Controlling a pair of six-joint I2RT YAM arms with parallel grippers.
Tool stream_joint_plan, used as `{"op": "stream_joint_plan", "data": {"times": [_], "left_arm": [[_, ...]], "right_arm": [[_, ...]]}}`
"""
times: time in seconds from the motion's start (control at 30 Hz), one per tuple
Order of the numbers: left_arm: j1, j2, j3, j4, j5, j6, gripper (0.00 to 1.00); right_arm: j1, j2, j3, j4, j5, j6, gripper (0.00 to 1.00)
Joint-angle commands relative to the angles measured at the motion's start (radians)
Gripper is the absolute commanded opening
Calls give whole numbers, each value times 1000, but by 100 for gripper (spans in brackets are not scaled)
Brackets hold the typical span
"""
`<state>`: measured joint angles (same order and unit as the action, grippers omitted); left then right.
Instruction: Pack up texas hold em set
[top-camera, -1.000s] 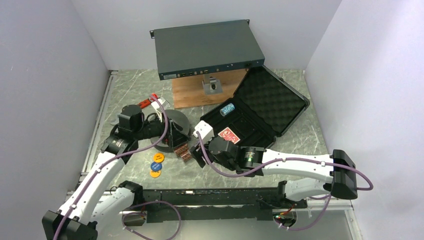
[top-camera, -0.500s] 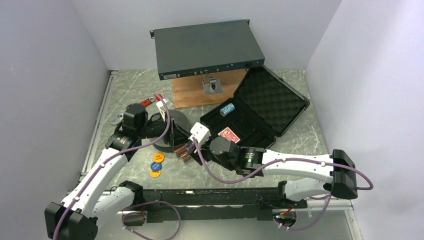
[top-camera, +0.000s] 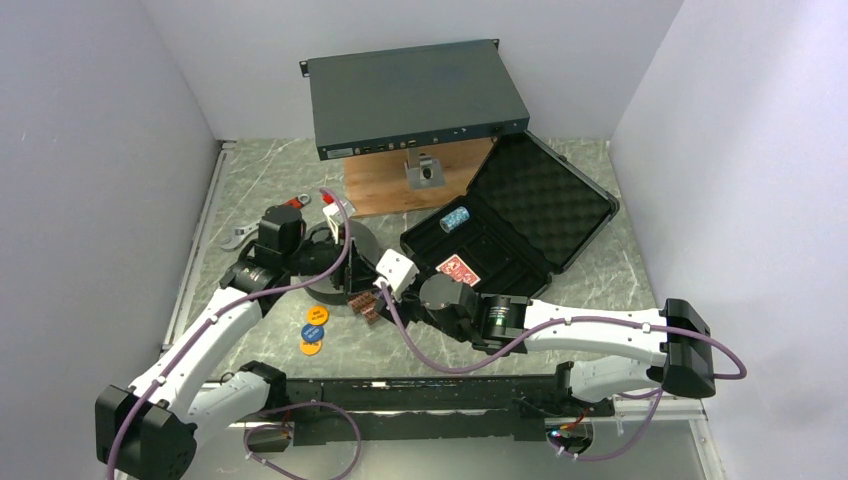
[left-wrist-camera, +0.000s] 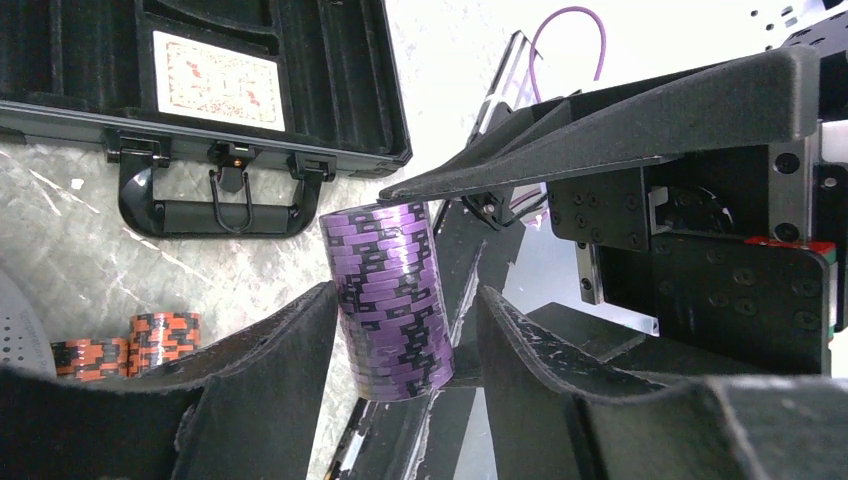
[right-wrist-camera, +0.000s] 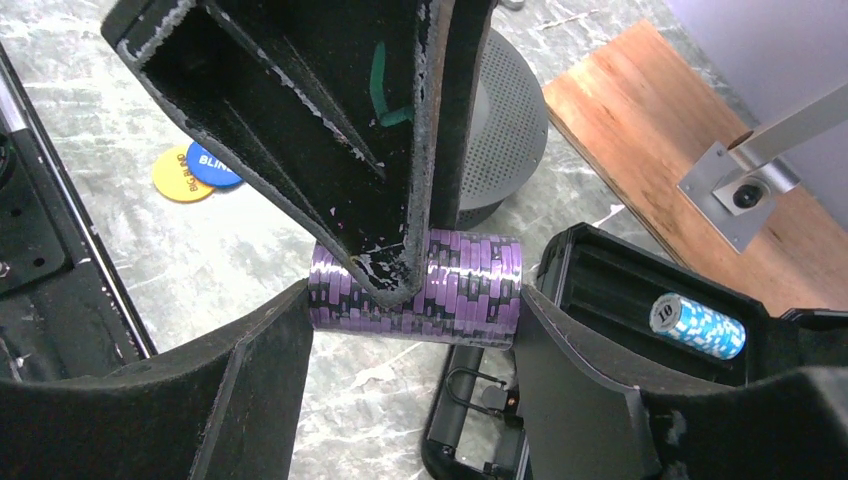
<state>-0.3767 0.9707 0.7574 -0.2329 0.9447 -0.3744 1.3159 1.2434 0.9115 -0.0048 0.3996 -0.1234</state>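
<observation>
two grippers meet on one purple chip stack (right-wrist-camera: 470, 285). start at the left of the right wrist view. out past the left side of the right gripper (right-wrist-camera: 412, 297) jaws, a yellow disc (right-wrist-camera: 178, 182) and a blue disc (right-wrist-camera: 216, 164) lie flat on the table (right-wrist-camera: 230, 250), side by side. right between those jaws is the stack. it is a short roll of many thin chips, purple with dark blocks in stripes round the edge. its long way runs straight across, from one finger to the other, and a finger presses on each flat end. so the right jaws stand partly open and grip the stack by its two ends. behind the jaws sits a grey round spool (right-wrist-camera: 510, 130). off to the right of the jaws is the black case (right-wrist-camera: 590, 260), with a teal chip stack (right-wrist-camera: 697, 325) lying on its side in a slot.

in the left wrist view the purple stack stands nearly up and down between the left gripper (left-wrist-camera: 405, 291) jaws, its top tipped a bit to the left. one finger touches its round side. the other is just beside it with a thin gap. so these jaws are about half open around the stack and do not squeeze it. left of the jaws, two brown chip stacks (left-wrist-camera: 130, 340) lie on the table. past the jaws is the case handle (left-wrist-camera: 215, 210), and a red-backed card deck (left-wrist-camera: 220, 80) lies in the case.
</observation>
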Motion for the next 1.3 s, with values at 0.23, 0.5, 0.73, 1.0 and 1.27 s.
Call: {"op": "stream_joint_plan", "data": {"times": [0.23,0.5,0.73,1.0,1.27], "left_arm": [[-25,-3,6,12,60,49,57],[-37,7,16,-18,52,83,64],[-47,4,19,-34,36,109,45],[-48,-11,37,-73,-17,137,0],[-48,-25,66,-130,-127,203,0]], "right_arm": [[24,-11,85,124,34,-58,37],[49,5,104,129,65,-86,37],[71,28,122,135,93,-116,37],[86,56,125,145,118,-127,42],[86,51,102,170,161,-123,90]]}}
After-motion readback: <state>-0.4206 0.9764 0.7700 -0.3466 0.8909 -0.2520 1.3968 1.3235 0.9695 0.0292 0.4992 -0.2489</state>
